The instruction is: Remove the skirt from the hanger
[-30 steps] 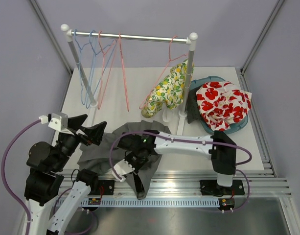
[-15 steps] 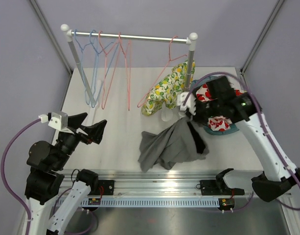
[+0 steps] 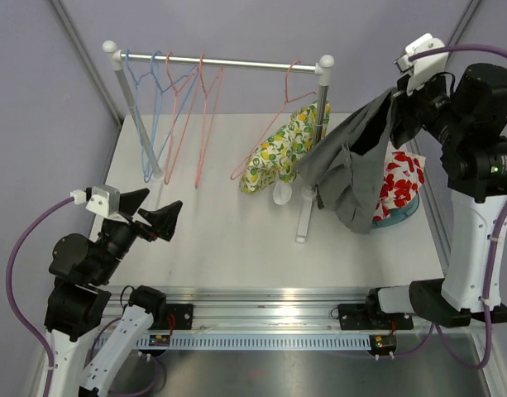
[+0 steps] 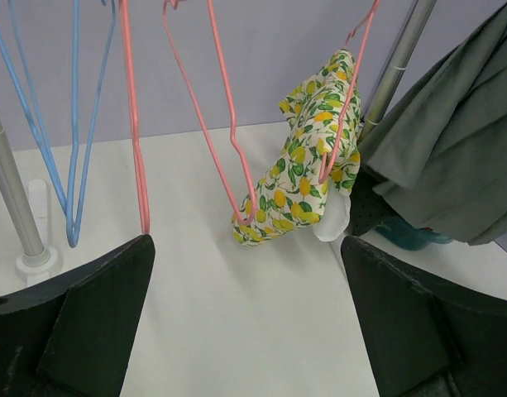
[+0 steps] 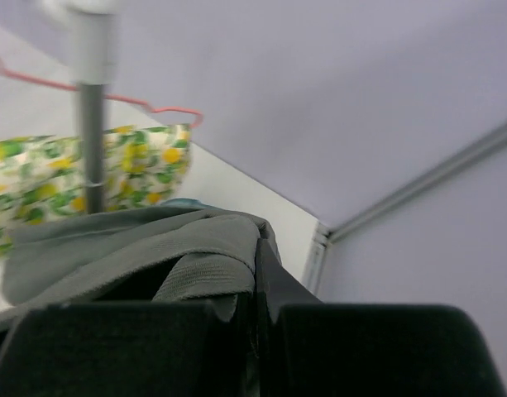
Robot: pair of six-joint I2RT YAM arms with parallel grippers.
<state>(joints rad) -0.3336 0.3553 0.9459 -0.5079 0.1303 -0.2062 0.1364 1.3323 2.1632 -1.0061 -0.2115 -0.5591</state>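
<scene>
The grey skirt (image 3: 348, 178) hangs bunched in the air at the right, beside the rack's right post. My right gripper (image 3: 392, 99) is shut on its top edge. In the right wrist view the ribbed waistband (image 5: 205, 273) is pinched in that gripper (image 5: 257, 277). A pink hanger (image 3: 274, 124) on the rail still carries a lemon-print garment (image 3: 286, 153). My left gripper (image 3: 154, 217) stands open over the table's left front, holding nothing. In its own view (image 4: 246, 322) it faces the lemon-print garment (image 4: 307, 178) and the grey skirt (image 4: 451, 157).
A rail (image 3: 228, 62) on two white posts spans the back. It holds empty blue hangers (image 3: 154, 116) and pink hangers (image 3: 205, 116). A blue basket (image 3: 402, 217) with red-flowered cloth (image 3: 398, 178) sits at the right, partly behind the skirt.
My right arm swung from the table's front left to the far right and rose, carrying the grey skirt off the table into the air. The left arm barely moved.
</scene>
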